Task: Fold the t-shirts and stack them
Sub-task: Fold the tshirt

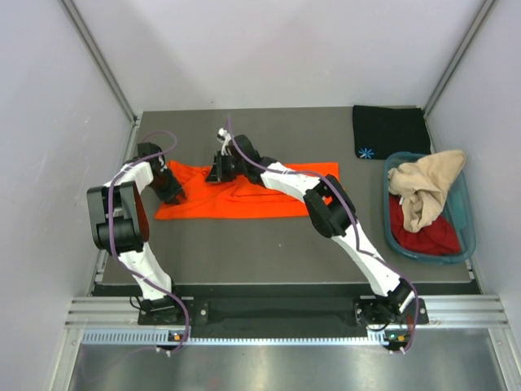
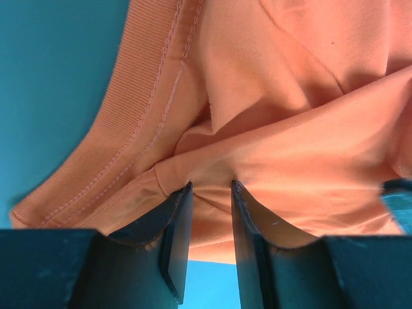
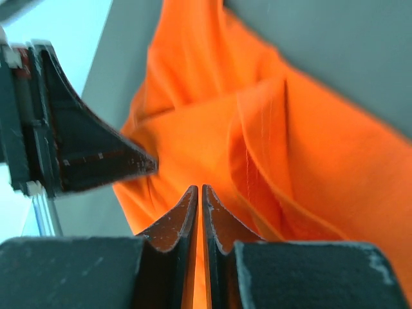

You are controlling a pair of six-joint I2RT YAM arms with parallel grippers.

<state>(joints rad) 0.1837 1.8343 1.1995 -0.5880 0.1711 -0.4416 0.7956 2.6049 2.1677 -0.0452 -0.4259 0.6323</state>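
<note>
The bright orange t-shirt (image 1: 244, 202) lies as a long strip across the middle of the table. My left gripper (image 1: 172, 194) is at its left end, with the fingers part open over the orange cloth (image 2: 290, 96). My right gripper (image 1: 216, 173) is at the shirt's far edge, its jaws (image 3: 200, 188) shut with no cloth between them. The black t-shirt (image 1: 391, 129) with the light-blue star lies folded at the back right. The beige t-shirt (image 1: 427, 189) and the dark red t-shirt (image 1: 425, 236) lie crumpled in the teal tub (image 1: 466, 213).
The teal tub stands at the table's right edge, just in front of the black shirt. Grey walls close in the left, back and right sides. A dark part of the left gripper (image 3: 77, 148) shows close beside my right fingers.
</note>
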